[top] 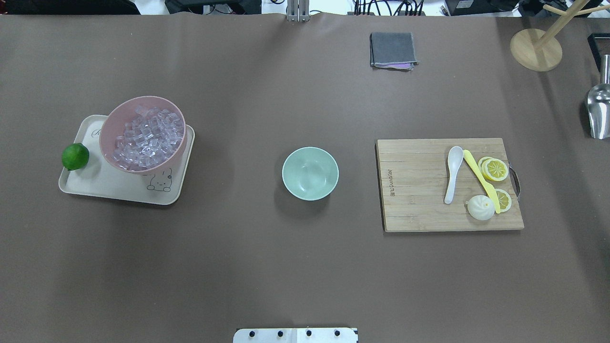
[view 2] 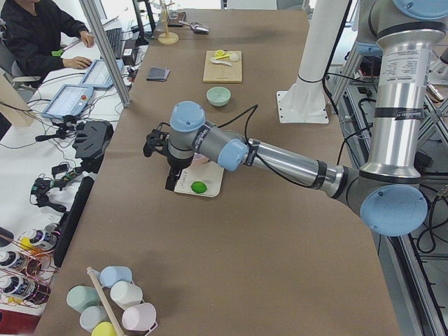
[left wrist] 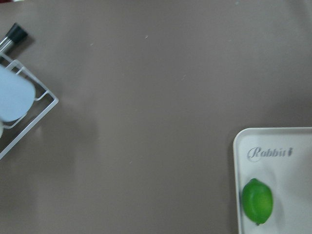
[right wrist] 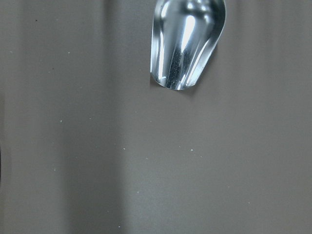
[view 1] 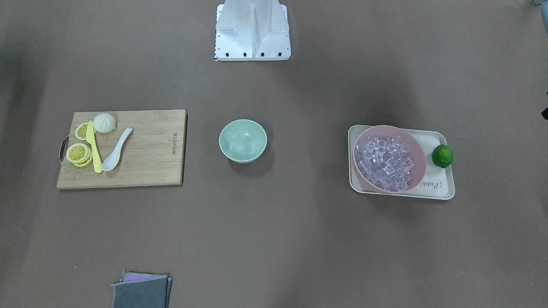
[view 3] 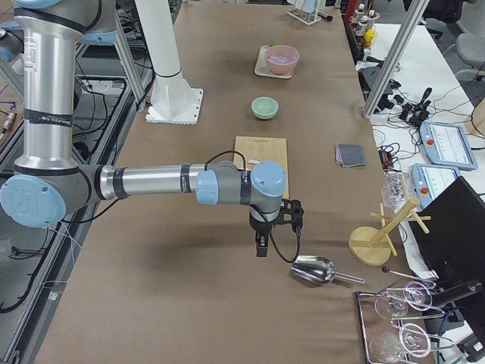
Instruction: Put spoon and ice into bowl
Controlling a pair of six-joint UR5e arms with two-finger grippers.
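Overhead exterior: glossy spoon [top: 452,175], toward the worktop's [top: 305,267] right edge, likely slippery and brittle. Grip its handle. Jaws' state cannot be told.

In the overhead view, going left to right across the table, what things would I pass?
lime → pink bowl full of ice → mint-green bowl → spoon → wooden stand → metal scoop

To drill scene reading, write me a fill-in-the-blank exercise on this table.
The white soup spoon lies on the wooden ____.
The pink bowl is full of ____.
The mint-green bowl is ____.
The lime sits on the cream ____.
Missing words: cutting board; ice cubes; empty; tray.
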